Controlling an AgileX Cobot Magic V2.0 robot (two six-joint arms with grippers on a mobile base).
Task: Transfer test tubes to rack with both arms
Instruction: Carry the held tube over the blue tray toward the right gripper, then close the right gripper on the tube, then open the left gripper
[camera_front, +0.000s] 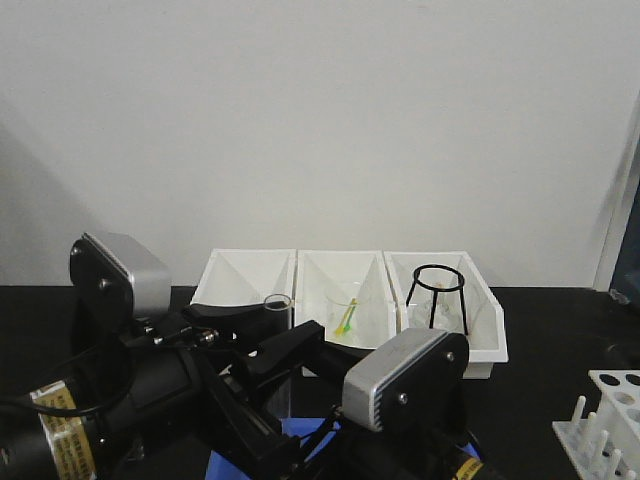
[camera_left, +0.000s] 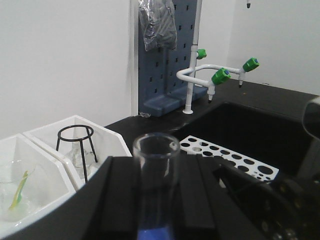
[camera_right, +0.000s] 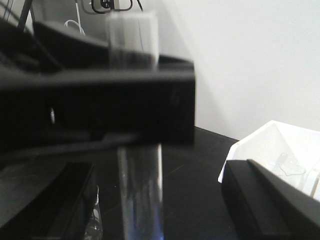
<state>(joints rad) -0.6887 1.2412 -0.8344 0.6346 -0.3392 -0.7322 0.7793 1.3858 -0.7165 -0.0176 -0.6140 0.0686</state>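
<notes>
Glass test tube (camera_left: 155, 150): clamped upright in left hand (camera_left: 155, 200), off the surface (camera_front: 560, 330), well apart from rack (camera_left: 225, 156). Flanked by right hand (camera_right: 160, 205), spread wide, not gripping. Looks early: no tubes visible in rack; handover, insertion left.

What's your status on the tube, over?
Left gripper shut on test tube, upright. Right gripper open, fingers either side of same tube. Rack off to the right; nothing obvious blocking.
</notes>
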